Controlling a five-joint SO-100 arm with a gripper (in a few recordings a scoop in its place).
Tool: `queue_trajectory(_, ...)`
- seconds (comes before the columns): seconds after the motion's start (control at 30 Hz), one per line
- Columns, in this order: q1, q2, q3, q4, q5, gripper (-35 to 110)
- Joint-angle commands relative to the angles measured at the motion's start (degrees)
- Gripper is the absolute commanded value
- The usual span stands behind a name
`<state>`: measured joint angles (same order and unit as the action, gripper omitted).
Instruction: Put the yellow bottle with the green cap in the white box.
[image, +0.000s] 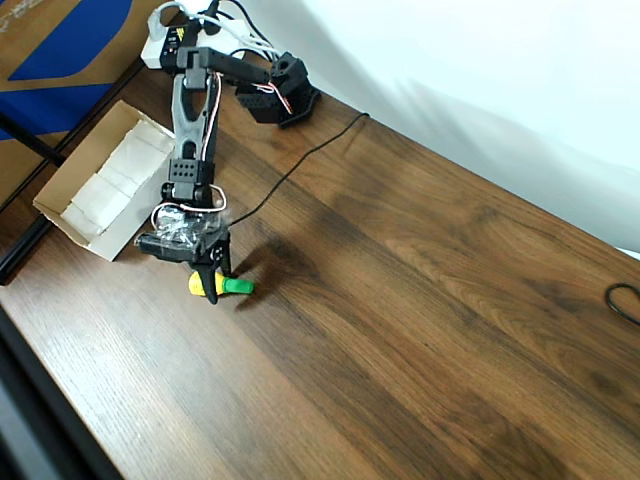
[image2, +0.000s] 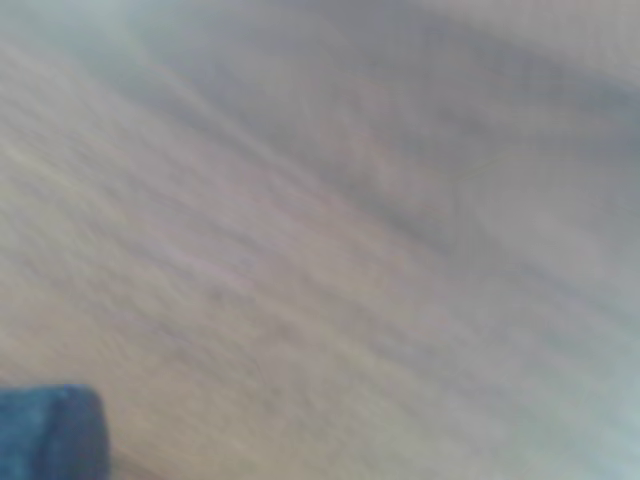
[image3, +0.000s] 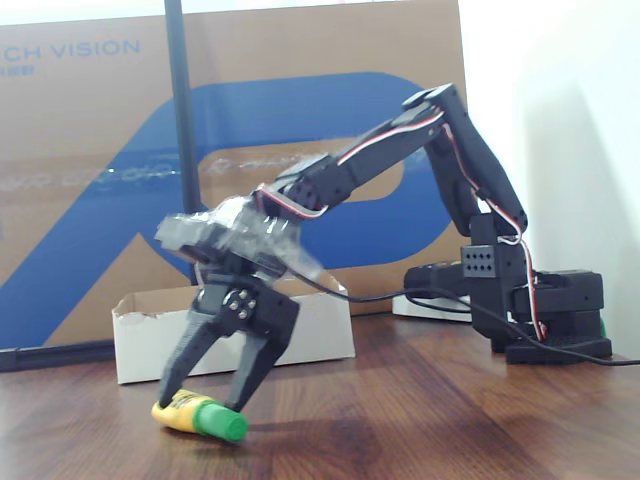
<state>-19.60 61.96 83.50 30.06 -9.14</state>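
Woodgrain table (image: 420, 330) is stretching across the overhead view, and the yellow bottle with the green cap (image: 218, 288) is lying flat on it, its cap pointing toward three o'clock in that view. In the fixed view the bottle (image3: 198, 415) is lying nearest the camera, at about seven o'clock in the picture, cap toward the right and slightly toward the viewer. The gripper (image3: 203, 398) is reaching down over it with its two black fingers spread wide apart, straddling the yellow body; one fingertip (image3: 168, 399) is resting at the bottle's butt end, the other is standing just behind the cap end. Whether either tip is actually pressing the plastic cannot be told. From overhead the gripper (image: 208, 280) is sitting right on top of the bottle, covering part of the yellow.

Behind the gripper in the fixed view, the white box (image3: 330, 330) is sitting on the table, its long side facing the camera; overhead, the box (image: 60, 195) is lying at ten o'clock from the bottle, near it but not touching, with white pads (image: 120, 175) lining its floor. Farther back, the arm's base (image: 285, 95) is standing at twelve o'clock from the bottle, with a black cable (image: 300, 165) trailing across the wood. A blue-and-brown cardboard sheet (image3: 90, 180) is standing behind everything.

The wrist view is showing blurred wood grain and a dark blue shape (image2: 50, 430) at its lower left corner.
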Motion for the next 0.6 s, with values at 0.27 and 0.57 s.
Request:
queue_trajectory(0.27,1.8,3.3,-1.8,-0.2,-2.2,20)
queue_trajectory(0.57,3.2,6.7,-1.3,-0.7,-2.4,0)
